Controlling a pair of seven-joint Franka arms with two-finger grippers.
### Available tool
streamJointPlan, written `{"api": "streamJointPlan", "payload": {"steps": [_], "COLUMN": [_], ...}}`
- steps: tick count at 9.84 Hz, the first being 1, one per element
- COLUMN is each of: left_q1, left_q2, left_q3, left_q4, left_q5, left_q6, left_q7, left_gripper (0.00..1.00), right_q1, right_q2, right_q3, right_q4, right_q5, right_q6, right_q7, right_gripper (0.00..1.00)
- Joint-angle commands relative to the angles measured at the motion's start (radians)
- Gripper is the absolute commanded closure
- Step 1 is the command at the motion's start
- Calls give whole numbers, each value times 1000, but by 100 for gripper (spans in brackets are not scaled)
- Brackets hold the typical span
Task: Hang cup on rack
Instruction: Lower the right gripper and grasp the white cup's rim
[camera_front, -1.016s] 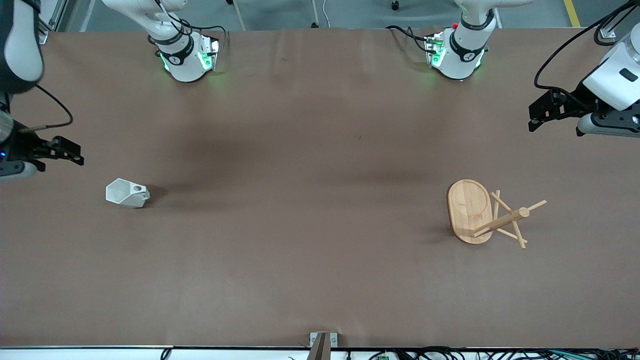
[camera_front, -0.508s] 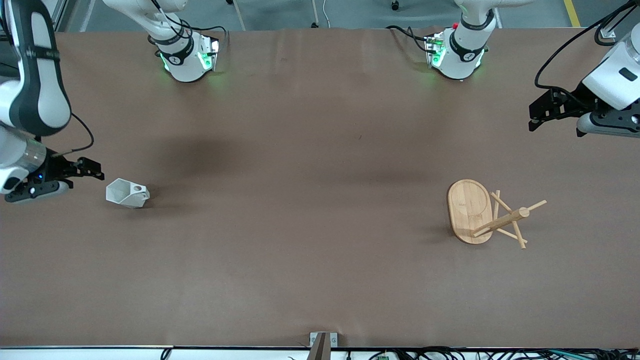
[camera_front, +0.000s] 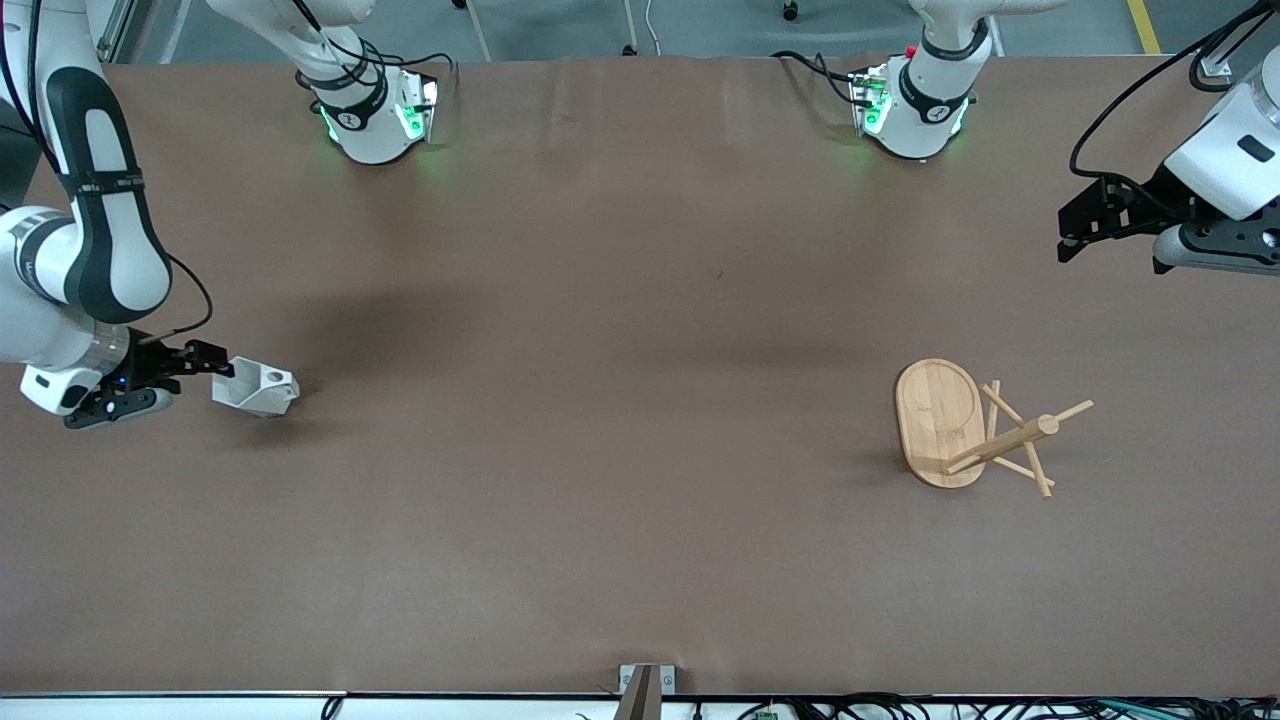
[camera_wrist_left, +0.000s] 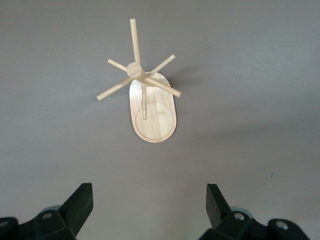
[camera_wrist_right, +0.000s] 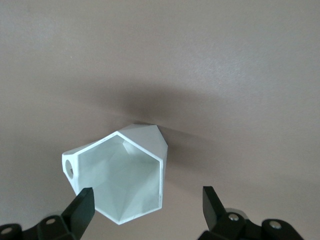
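At the right arm's end of the table the cup (camera_front: 256, 389) stands upright, mouth facing the wide-open right gripper (camera_front: 222, 368) poised at its rim, while the left gripper (camera_front: 1068, 238), also spread, waits high near the rack (camera_front: 938, 420).

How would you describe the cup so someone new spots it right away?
On the brown table, look toward the right arm's end, where the open right gripper has its fingers at the rim of a small white faceted cup standing upright. Its angular polygonal mouth and blocky handle pierced by a round hole set it apart from the light bamboo rack, toward the left arm's end.
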Motion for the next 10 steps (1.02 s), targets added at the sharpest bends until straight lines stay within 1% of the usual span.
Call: {"api": "streamJointPlan", "payload": {"steps": [1, 2, 3, 4, 5, 7, 8, 9, 10], "left_q1": [5, 5, 5, 5, 5, 5, 5, 5, 5], "left_q2": [15, 15, 15, 15, 15, 15, 15, 15, 15], "left_q3": [-1, 1, 1, -1, -1, 1, 1, 1, 1], "left_q4": [-13, -13, -13, -13, -13, -13, -13, -13, -13], "left_q5": [-13, -13, -13, -13, -12, -4, -2, -1, -1], "left_q6": [5, 5, 5, 5, 5, 5, 5, 5, 5], "left_q7": [15, 15, 17, 18, 18, 15, 15, 15, 15], "left_gripper": [0, 0, 0, 0, 0, 0, 0, 0, 0], "right_q1": [-18, -19, -18, -15, -12, -10, -7, 2, 13], "right_q2": [46, 66, 79, 85, 85, 84, 79, 55, 10], "right_q3": [6, 6, 6, 6, 6, 8, 8, 8, 8], "right_q4": [-12, -11, -9, -9, -11, -14, -12, -9, -3], "right_q5": [34, 39, 47, 48, 62, 70, 70, 70, 70], "right_q6": [65, 104, 151, 158, 152, 144, 108, 59, -4], "right_q7": [-52, -53, -54, -53, -51, -46, -46, -39, -11], "right_gripper": [9, 16, 49, 85, 97, 100, 100, 100, 100]}}
